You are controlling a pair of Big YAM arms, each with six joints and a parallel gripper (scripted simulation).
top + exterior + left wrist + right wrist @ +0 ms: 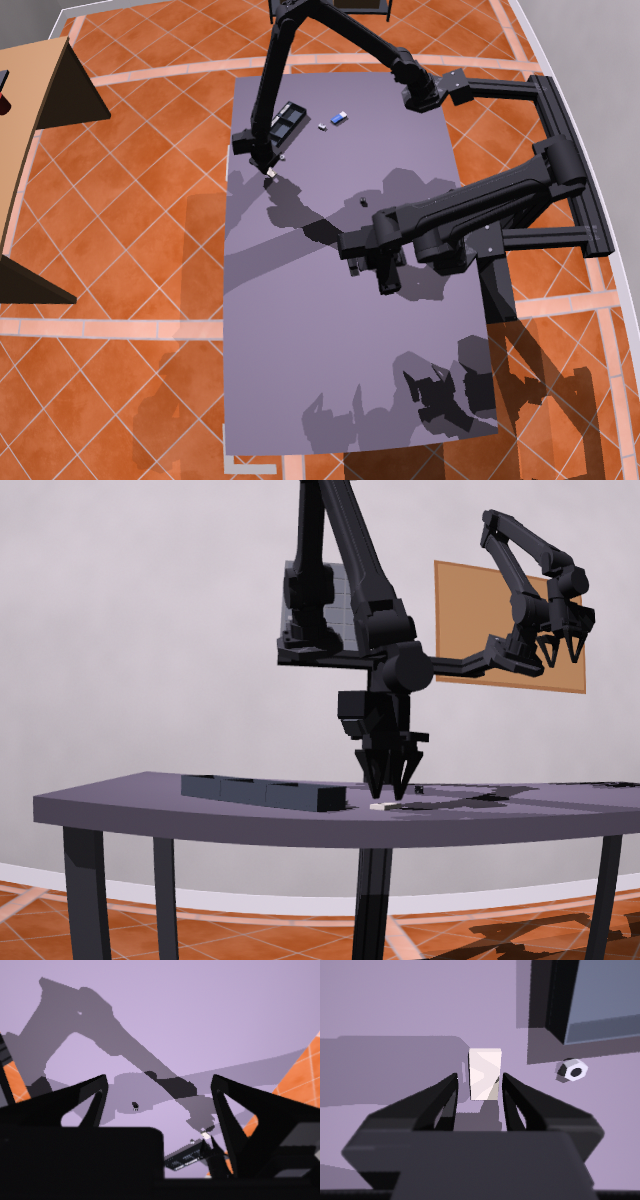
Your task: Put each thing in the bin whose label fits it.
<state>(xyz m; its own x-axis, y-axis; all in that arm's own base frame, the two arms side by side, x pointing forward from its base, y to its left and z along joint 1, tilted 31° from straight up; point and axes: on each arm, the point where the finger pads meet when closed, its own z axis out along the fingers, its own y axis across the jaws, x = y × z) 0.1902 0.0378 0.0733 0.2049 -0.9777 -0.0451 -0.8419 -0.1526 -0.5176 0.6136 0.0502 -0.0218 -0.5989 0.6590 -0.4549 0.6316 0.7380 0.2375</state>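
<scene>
Right gripper [267,171] [386,797] [480,1076]: partly open, gripping nothing, pointing down at the pale block.
Pale block [271,173] [383,806] [485,1072]: flat on the table, outside the bins, just below the fingertips.
Hex nut [282,157] [567,1071]: on the table, between block and bins.
Joined dark bins [306,112] [292,797] [557,1000]: flat on the table; labels too small to read.
Small metallic piece [322,126]: beside the bins, outside.
Blue-and-white block [338,118]: just past that piece.
Small dark piece [363,201] [419,789] [135,1105]: well apart from the bins.
Left gripper [371,279] [563,663] [160,1080]: wide open, gripping nothing, raised.
</scene>
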